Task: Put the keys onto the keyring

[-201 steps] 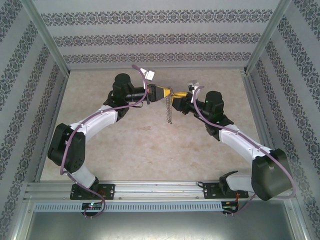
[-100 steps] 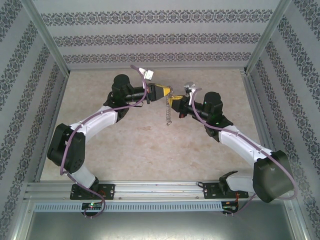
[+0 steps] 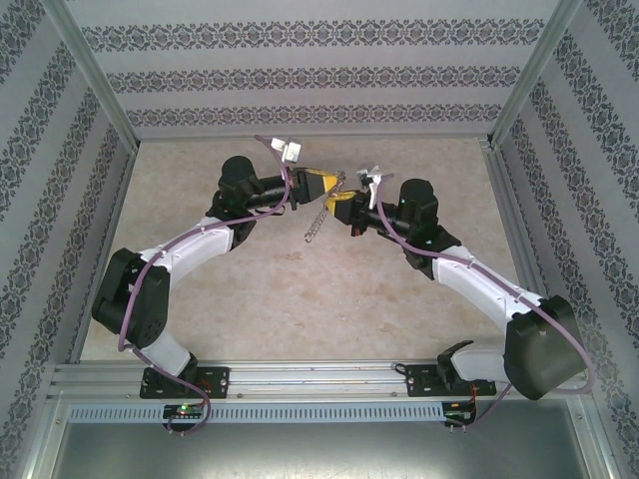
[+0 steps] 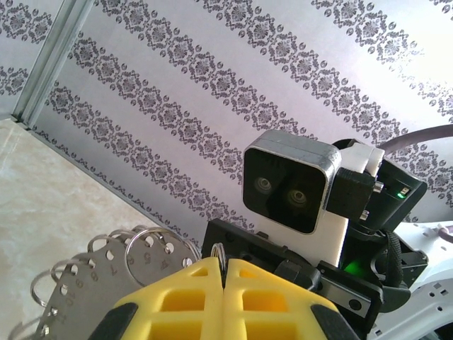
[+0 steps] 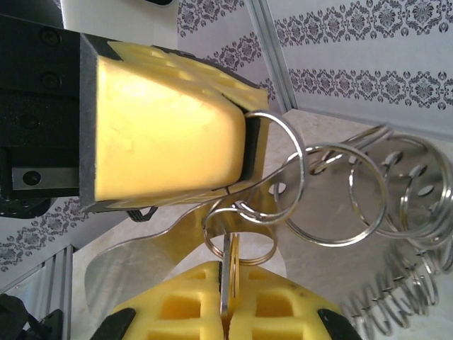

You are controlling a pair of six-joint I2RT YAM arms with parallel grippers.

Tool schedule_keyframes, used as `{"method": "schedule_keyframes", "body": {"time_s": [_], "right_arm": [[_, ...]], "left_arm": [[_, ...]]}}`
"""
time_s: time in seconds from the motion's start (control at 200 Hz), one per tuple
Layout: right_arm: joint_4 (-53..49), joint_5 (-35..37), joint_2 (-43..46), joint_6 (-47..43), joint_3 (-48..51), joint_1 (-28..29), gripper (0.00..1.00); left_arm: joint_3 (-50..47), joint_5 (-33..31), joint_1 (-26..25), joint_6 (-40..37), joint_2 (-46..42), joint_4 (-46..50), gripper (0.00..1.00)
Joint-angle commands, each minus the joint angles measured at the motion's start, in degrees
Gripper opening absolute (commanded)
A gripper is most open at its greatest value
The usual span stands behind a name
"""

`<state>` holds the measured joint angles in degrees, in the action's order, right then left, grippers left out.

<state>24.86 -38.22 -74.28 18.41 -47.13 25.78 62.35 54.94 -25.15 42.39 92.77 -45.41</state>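
The left gripper [image 4: 221, 273] is pinching the silvery keyring of split rings and numbered tags [image 4: 99, 276] while the right gripper [image 5: 227, 287] is clamping a thin metal sliver [image 5: 227, 248], possibly the key.

— The keyring [image 5: 333, 205] just above the right claw [image 5: 228, 287] is bright polished metal, smooth and mirror-glossy.
— That claw's pads [image 5: 198, 280] are matt yellow rubbery foam. Left of the left claw [image 4: 223, 276], the numbered tags [image 4: 92, 283] look like duller brushed steel.
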Motion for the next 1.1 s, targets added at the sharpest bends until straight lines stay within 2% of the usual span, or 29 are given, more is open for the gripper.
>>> {"method": "schedule_keyframes", "body": {"time_s": [0.0,0.215,0.55,0.64,0.719,0.919,1.094], "right_arm": [[0.6,0.2,-0.8,-0.3,-1.8,0.6,0.00],[0.9,-3.2,-3.5,0.8,-3.5,1.0,0.00],[0.1,-2.6,-2.5,0.8,-1.3,-0.1,0.00],[0.2,-3.0,0.1,2.3,0.2,-1.9,0.24],[0.3,-3.2,3.5,3.8,1.8,-4.2,0.34],[1.4,-3.5,10.2,7.9,3.4,-9.0,0.38],[6.3,-3.8,7.0,17.0,0.0,-9.7,0.37]], "left_arm": [[-0.7,-0.9,-0.6,1.8,-0.7,-7.6,0.00],[-1.7,-1.7,-0.5,3.0,-0.3,-10.3,0.00],[-3.0,-3.7,-0.5,3.2,-0.9,-11.0,0.00],[-3.5,-4.6,-0.6,3.0,-1.2,-10.9,0.00],[-3.7,-4.9,-0.5,2.9,-1.0,-11.0,0.00],[-3.6,-4.6,-0.6,4.4,0.4,-13.2,0.00],[-3.6,-5.0,-0.6,5.7,1.1,-14.7,0.00]]}}
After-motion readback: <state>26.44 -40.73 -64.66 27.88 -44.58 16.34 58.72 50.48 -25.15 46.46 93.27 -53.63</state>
